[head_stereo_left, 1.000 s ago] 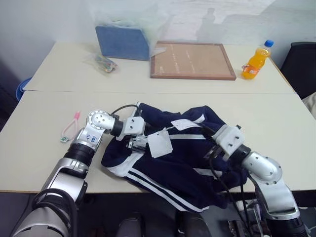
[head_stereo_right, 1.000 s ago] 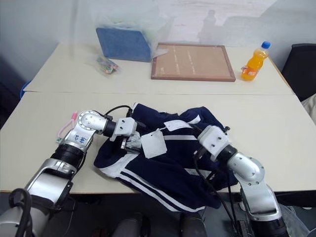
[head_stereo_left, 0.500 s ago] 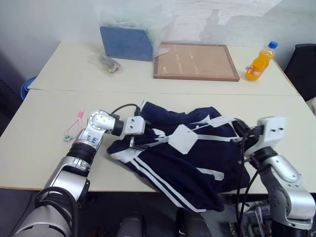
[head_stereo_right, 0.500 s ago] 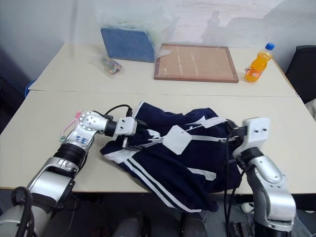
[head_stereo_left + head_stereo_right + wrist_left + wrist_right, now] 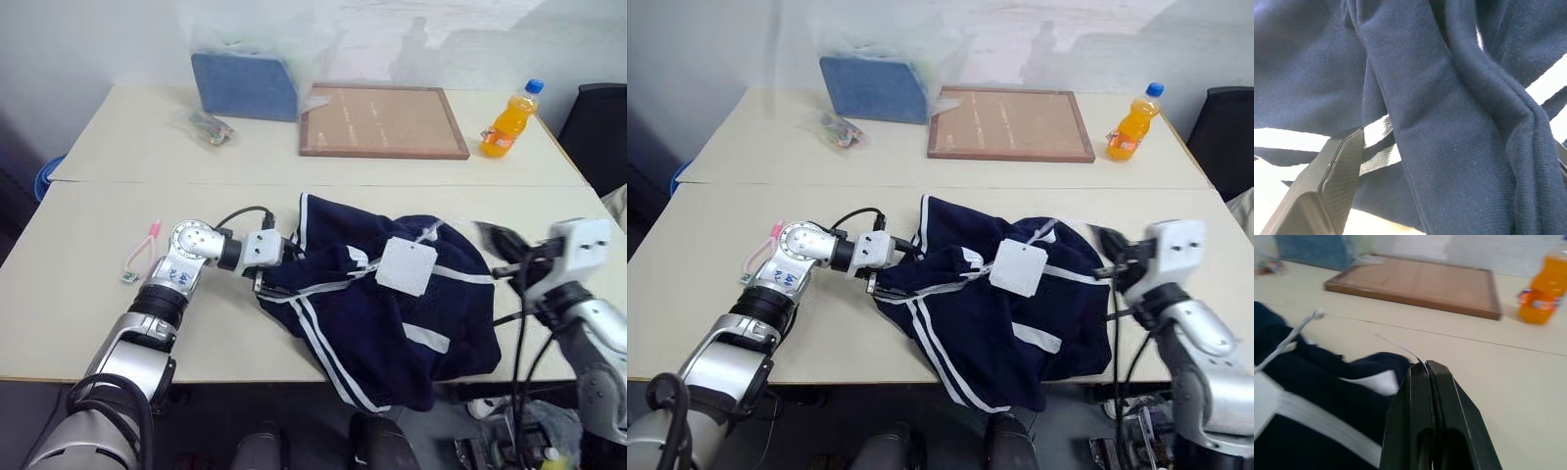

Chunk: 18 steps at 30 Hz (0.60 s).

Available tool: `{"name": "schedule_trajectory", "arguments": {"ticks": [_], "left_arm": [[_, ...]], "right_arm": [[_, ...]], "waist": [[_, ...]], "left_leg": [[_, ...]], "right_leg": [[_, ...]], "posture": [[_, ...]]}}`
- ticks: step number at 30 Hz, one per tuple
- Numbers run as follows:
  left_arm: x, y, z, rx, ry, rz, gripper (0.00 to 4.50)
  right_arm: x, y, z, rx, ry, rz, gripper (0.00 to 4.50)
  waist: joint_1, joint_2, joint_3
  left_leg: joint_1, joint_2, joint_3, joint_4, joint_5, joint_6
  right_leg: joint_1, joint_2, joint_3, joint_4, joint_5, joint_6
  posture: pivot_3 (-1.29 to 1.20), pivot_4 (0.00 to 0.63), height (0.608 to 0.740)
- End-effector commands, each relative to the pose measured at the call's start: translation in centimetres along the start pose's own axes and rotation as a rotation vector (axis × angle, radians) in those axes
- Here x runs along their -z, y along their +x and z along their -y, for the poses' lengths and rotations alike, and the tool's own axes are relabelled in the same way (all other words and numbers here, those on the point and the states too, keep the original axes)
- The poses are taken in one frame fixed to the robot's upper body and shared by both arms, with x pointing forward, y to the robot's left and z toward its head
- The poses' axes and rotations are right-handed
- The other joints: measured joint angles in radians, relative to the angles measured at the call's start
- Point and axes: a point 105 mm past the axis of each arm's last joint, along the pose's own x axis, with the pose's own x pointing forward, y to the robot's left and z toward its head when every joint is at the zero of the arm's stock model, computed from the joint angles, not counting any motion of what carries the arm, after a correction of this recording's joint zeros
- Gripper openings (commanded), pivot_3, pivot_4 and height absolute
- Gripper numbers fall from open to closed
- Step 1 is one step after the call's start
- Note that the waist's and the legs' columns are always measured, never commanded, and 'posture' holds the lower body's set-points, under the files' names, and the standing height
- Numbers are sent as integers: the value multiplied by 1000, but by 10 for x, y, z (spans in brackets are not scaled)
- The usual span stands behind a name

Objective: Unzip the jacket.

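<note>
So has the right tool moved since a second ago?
Yes. The right tool has swung out to the robot's right, off the jacket, toward the table's right edge below the orange bottle.

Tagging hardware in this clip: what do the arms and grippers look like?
Both arms are silver-grey metal with round joint housings and black ribbed sections near the shoulders. The left gripper sits on a white wrist block with a black cable looping over it; its fingers are flat, black and angular. The right gripper has matching black fingers, a white boxy wrist and black cables hanging below.
</note>
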Motion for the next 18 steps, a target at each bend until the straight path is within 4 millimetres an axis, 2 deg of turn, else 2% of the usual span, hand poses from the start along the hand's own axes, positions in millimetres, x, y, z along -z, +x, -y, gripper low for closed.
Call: {"name": "schedule_trajectory", "arguments": {"ticks": [1,3,5,8,11,15,18], "left_arm": [[-4,-7,4,20,-8,4,4500],[-8,-14,13,49,-33,22,4500],[-10,-21,24,86,-52,22,4500],[-11,-34,37,129,-94,7,4500],[-18,-48,42,145,-130,12,4500],[-37,-62,35,158,-158,28,4500],[-63,-67,19,162,-162,102,4500]], "right_arm": [[-12,7,-24,-64,-12,64,10],[-10,12,-40,-111,-11,67,10],[-10,14,-46,-123,-7,72,10],[-11,12,-43,-105,-5,76,10],[-9,6,-40,-100,-19,66,10],[-5,-6,-47,-156,-52,33,10],[-3,-11,-53,-194,-97,12,10]], "waist": [[-1,0,0],[-4,0,0],[-13,0,0],[-16,0,0],[-15,0,0],[-15,0,0],[-13,0,0]], "left_leg": [[0,0,0,0,0,0],[-1,0,0,0,0,0],[-1,0,0,-1,0,0],[-1,0,0,-1,0,0],[-1,0,0,-1,0,0],[-1,0,-1,-1,0,0],[-1,0,-1,0,0,0]], "right_leg": [[0,0,0,0,0,0],[0,0,0,-1,0,0],[-1,0,0,-1,0,0],[-1,0,0,-1,0,0],[-1,0,0,-1,0,0],[-1,0,0,-1,0,0],[-1,0,0,-1,0,0]], "posture": [[0,150,740],[0,150,740],[0,150,740],[0,150,740],[0,150,740],[0,150,740],[0,150,740]]}}
